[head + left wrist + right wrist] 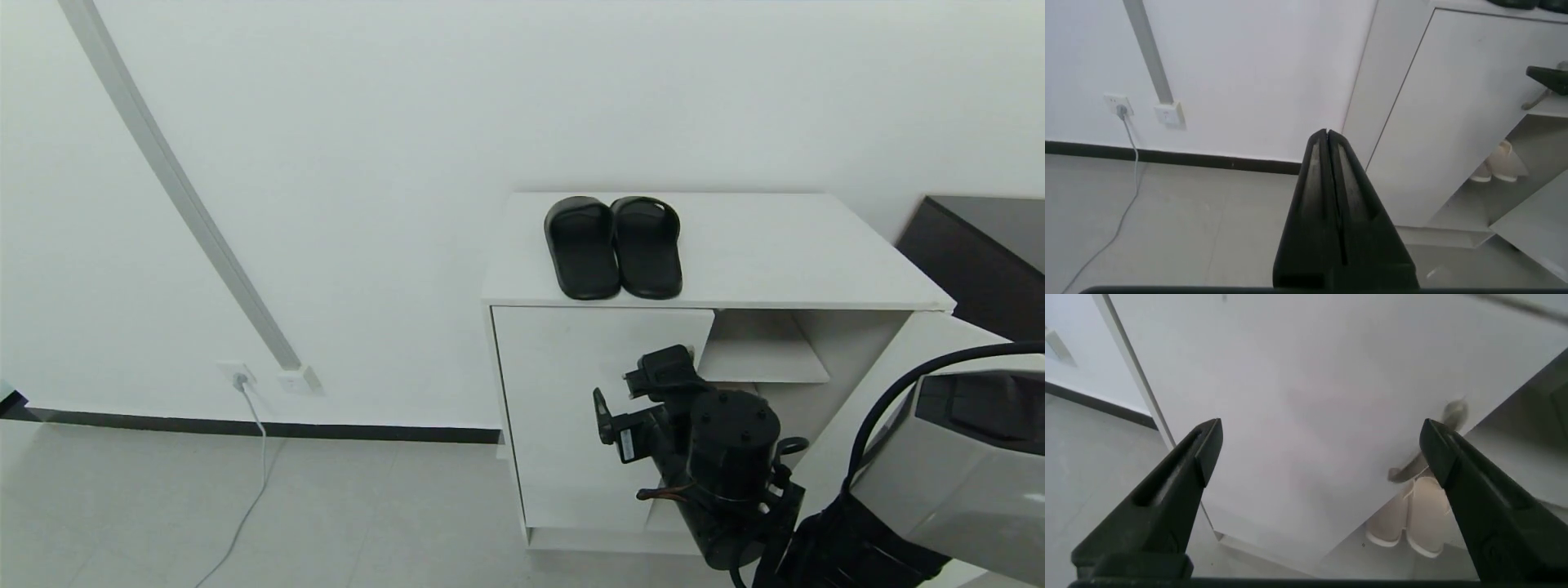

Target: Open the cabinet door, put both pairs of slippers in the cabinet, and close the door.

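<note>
Black slippers [614, 247] lie side by side on the cabinet [759, 245] top, toward its left; a pale pair [1409, 518] stands on a low shelf in its open right half. The right claw [1323, 437], spread wide and empty, faces the closed left door [563, 425]. The left claw [1327, 139] is pressed together, holding nothing.

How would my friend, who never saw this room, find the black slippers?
Look for the white cabinet against the white wall. On its flat top, towards the left, the black slippers lie side by side. The pale slippers sit low inside the cabinet, so only the black pair is on top.
</note>
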Tool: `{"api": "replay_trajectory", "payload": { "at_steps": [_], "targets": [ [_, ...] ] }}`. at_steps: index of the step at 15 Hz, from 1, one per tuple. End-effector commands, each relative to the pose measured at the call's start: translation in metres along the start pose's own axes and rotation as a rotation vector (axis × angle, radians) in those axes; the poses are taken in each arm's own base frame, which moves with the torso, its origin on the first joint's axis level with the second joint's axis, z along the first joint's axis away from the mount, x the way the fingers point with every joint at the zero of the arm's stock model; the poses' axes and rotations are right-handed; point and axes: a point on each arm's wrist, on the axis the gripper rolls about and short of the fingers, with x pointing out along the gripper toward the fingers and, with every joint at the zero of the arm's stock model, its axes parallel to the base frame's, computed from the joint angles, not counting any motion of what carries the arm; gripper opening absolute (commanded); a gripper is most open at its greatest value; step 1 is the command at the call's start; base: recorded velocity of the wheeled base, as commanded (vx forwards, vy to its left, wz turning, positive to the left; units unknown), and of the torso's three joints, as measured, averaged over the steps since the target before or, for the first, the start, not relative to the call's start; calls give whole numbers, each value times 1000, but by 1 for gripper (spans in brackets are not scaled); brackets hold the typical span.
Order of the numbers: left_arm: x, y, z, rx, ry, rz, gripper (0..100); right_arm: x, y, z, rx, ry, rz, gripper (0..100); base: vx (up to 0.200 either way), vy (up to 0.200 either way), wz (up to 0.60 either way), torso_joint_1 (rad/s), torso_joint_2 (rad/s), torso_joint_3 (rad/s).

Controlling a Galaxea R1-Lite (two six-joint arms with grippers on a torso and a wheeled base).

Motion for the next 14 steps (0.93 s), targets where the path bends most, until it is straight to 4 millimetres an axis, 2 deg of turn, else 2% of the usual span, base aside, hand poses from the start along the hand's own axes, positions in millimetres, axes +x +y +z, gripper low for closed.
{"api": "replay_trajectory", "payload": {
  "at_steps": [1,8,12,14],
  "targets": [
    [0,0,0,0,0,2,0,0,0,-1,-2,1,1,100,0,0,0,251,-583,-334],
    [0,0,0,0,0,2,0,0,1,-5,-2,4,2,100,0,0,0,242,-536,-297],
    [0,0,0,1,0,0,0,3,-5,-4,7,-12,-18,100,0,0,0,157,-350,-187],
    [0,0,0,1,0,2,0,5,-6,0,-3,-43,-25,100,0,0,0,18,-38,-18]
  ]
}}
